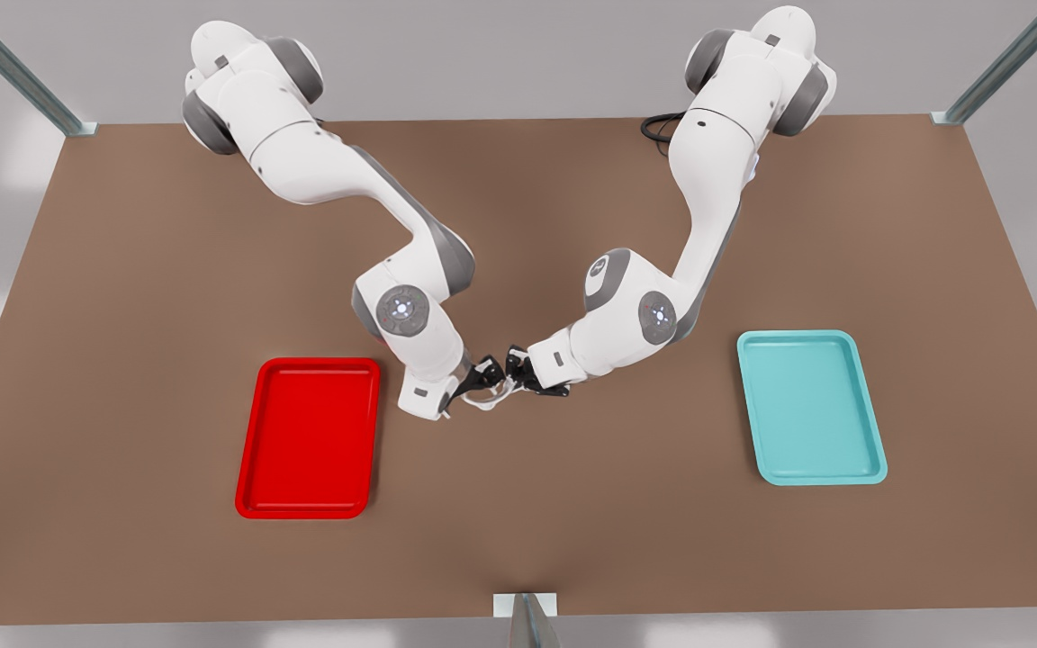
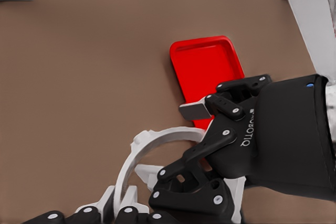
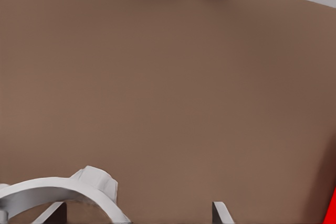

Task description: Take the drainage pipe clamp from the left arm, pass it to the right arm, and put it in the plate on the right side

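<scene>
Small thin white plastic half-ring clamp point(image 2: 157, 136) airborne, near glossy red rectangular tray point(image 1: 307, 441). Left tool point(image 1: 512, 364) clamped on clamp. Right tool point(image 1: 481, 373), nearer tray, fingers apart, straddling ring arc, not yet gripping.

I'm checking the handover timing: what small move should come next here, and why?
Probably close the right hand on the drainage pipe clamp. Its fingers stand apart with part of the ring between them, while the left hand appears to grip the clamp's other end. The left hand should let go only afterwards.
</scene>
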`<action>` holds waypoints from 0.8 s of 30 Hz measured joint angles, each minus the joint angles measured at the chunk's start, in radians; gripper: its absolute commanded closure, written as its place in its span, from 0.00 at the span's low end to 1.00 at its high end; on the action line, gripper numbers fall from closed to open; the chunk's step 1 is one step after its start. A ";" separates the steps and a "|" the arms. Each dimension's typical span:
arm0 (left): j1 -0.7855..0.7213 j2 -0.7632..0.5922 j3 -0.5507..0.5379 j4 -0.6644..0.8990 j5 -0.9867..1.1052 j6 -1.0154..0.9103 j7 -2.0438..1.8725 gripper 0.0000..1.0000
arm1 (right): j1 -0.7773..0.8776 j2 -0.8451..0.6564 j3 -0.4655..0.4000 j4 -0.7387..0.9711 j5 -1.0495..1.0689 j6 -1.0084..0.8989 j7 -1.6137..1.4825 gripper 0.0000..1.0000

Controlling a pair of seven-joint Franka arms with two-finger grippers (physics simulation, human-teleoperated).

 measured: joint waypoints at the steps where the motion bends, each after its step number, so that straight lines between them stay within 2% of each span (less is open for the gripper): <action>1: 0.000 0.000 0.000 0.000 0.001 -0.001 0.002 0.79 | 0.000 -0.003 0.000 -0.009 0.000 0.004 0.004 0.00; 2: 0.000 0.000 0.000 0.000 0.001 -0.001 0.004 0.79 | 0.001 -0.007 0.000 -0.016 0.000 0.007 0.007 0.00; 3: 0.000 0.000 0.000 0.000 0.001 -0.002 0.006 0.79 | 0.003 -0.009 0.000 -0.021 -0.002 0.006 0.011 0.06; 4: 0.000 0.000 0.000 0.000 0.001 -0.002 0.009 0.79 | 0.005 -0.011 0.000 -0.025 -0.009 0.003 0.014 0.22; 5: 0.000 0.000 0.000 0.000 0.000 -0.002 0.011 0.79 | 0.007 -0.011 0.001 -0.030 -0.015 0.001 0.017 0.61; 6: 0.000 0.000 -0.001 0.000 0.000 -0.003 0.013 0.79 | 0.007 -0.012 0.001 -0.032 -0.020 -0.001 0.019 0.75; 7: 0.000 0.000 -0.001 0.000 -0.001 -0.003 0.015 0.79 | 0.007 -0.012 0.001 -0.033 -0.024 -0.002 0.022 0.79; 8: 0.000 0.000 -0.001 0.000 -0.001 -0.003 0.017 0.79 | 0.007 -0.012 0.001 -0.033 -0.027 -0.003 0.024 0.79; 9: 0.000 0.001 -0.002 0.000 -0.005 -0.004 0.019 0.14 | 0.006 -0.012 0.001 -0.033 -0.027 -0.003 0.025 0.79; 10: 0.000 0.004 -0.002 0.000 -0.009 -0.004 0.021 0.00 | 0.005 -0.012 0.001 -0.033 -0.023 -0.002 0.024 0.79; 16: 0.006 0.000 -0.002 0.003 -0.050 -0.010 0.044 0.00 | -0.021 -0.030 0.000 -0.047 -0.040 -0.002 0.030 0.79; 18: 0.040 -0.011 0.007 0.004 -0.049 -0.032 0.049 0.00 | -0.077 -0.082 -0.001 -0.129 -0.051 -0.004 0.029 0.79; 20: 0.136 -0.040 0.014 0.004 -0.036 -0.081 0.043 0.00 | -0.138 -0.124 0.000 -0.212 -0.075 -0.005 0.026 0.79; 24: 0.310 -0.121 0.164 0.005 0.115 -0.233 0.031 0.00 | -0.291 -0.163 0.001 -0.352 -0.099 -0.004 0.013 0.79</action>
